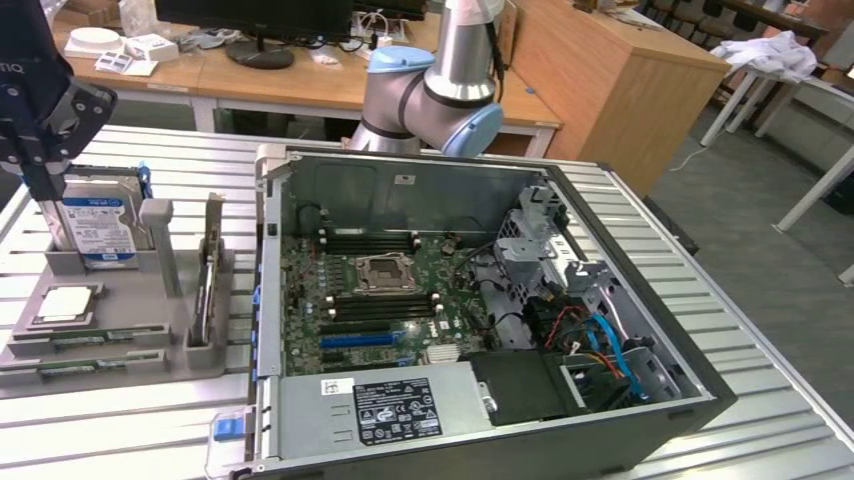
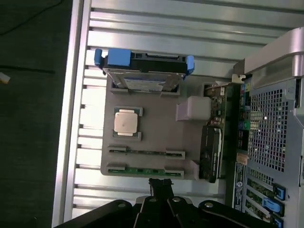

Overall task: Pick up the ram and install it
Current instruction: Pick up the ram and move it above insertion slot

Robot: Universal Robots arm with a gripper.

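Two ram sticks stand on edge in the grey holder (image 2: 156, 114): one ram stick (image 2: 146, 152) lies nearer the CPU, the other ram stick (image 2: 145, 170) at the holder's edge. The exterior view has the same ram sticks (image 1: 91, 343) at the holder's front. My gripper (image 2: 161, 186) hangs above the holder, just outside its edge beside the outer stick, shut with nothing in it. The exterior view puts the gripper (image 1: 44, 188) at the far left, in front of the hard drive.
The holder also carries a blue-labelled hard drive (image 1: 96, 225), a CPU (image 2: 127, 122) and a black card (image 2: 210, 152). Beside it lies the open computer case (image 1: 694, 330), with its motherboard (image 1: 380, 290) and black memory slots (image 1: 380, 308). The slatted metal table (image 1: 120, 430) carries everything.
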